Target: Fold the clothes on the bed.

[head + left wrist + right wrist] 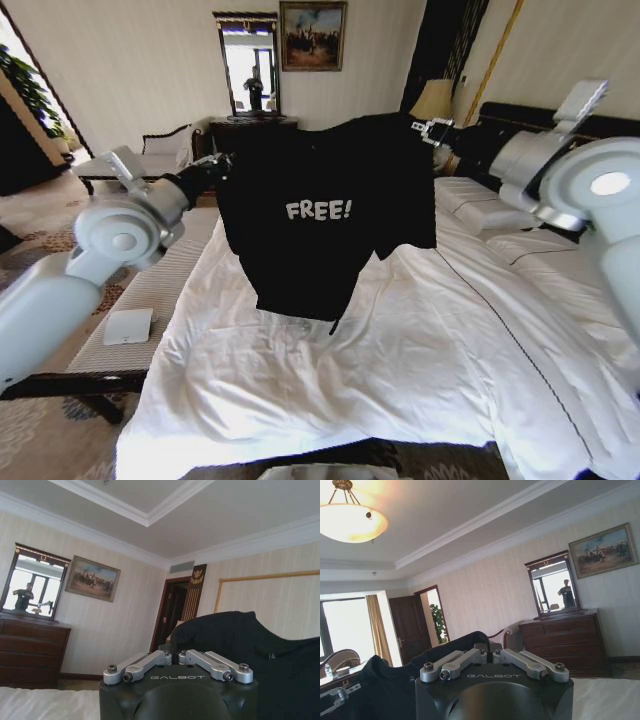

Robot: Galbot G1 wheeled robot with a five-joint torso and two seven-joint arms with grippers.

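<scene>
Above the white bed (420, 360), both claws (222, 165) (432, 130) grip the black T-shirt (320, 230).

White "FREE!" lettering across the chest of the black T-shirt (320, 225), "GALBOT" printed on the dark housing of the left gripper (176, 652), "GALBOT" likewise on the right gripper (487, 652)

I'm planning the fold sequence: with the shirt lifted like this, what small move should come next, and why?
Probably lower both arms together: the left gripper and right gripper hold the T-shirt spread in the air, hem hanging above the bed.
</scene>
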